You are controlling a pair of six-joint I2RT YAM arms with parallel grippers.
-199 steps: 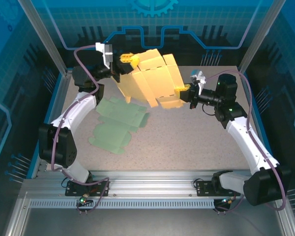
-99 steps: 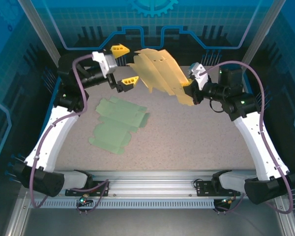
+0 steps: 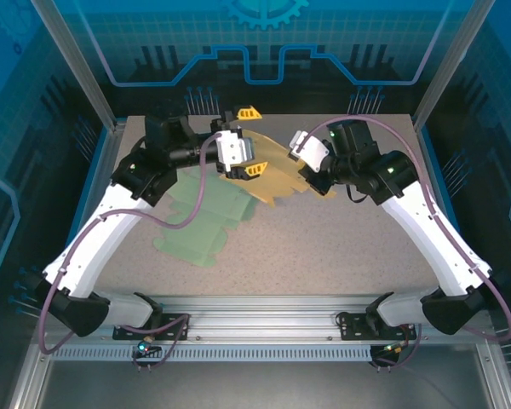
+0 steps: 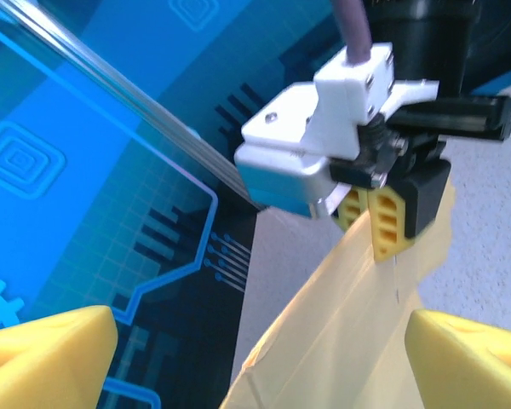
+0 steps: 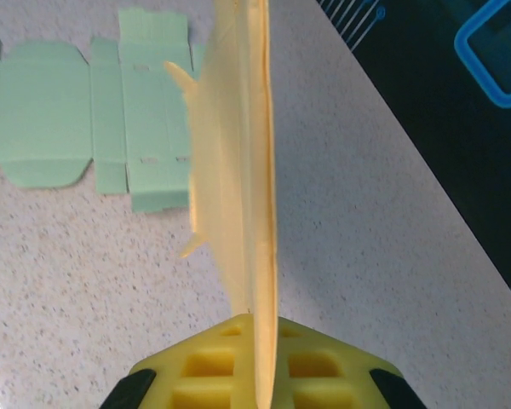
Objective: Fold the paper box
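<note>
The paper box is a flat yellow cardboard blank (image 3: 278,173) held off the table at the back centre, and it looks partly folded. My right gripper (image 3: 310,181) is shut on its right edge. In the right wrist view the blank (image 5: 238,153) runs edge-on out of the clamped yellow pads (image 5: 213,371). My left gripper (image 3: 254,141) stands open around the blank's left part, one finger above it and one below. In the left wrist view the blank (image 4: 349,324) passes between the spread fingers (image 4: 47,358) without touching them. The right gripper (image 4: 376,223) pinches its far end.
Light green flat box blanks (image 3: 206,213) lie on the speckled table (image 3: 341,256) left of centre, below the left arm; they also show in the right wrist view (image 5: 68,111). Blue enclosure walls and aluminium posts (image 3: 81,68) surround the table.
My left gripper has opened and let go of the yellow blank, then swung right to straddle it. The right gripper has turned the blank roughly in place.
</note>
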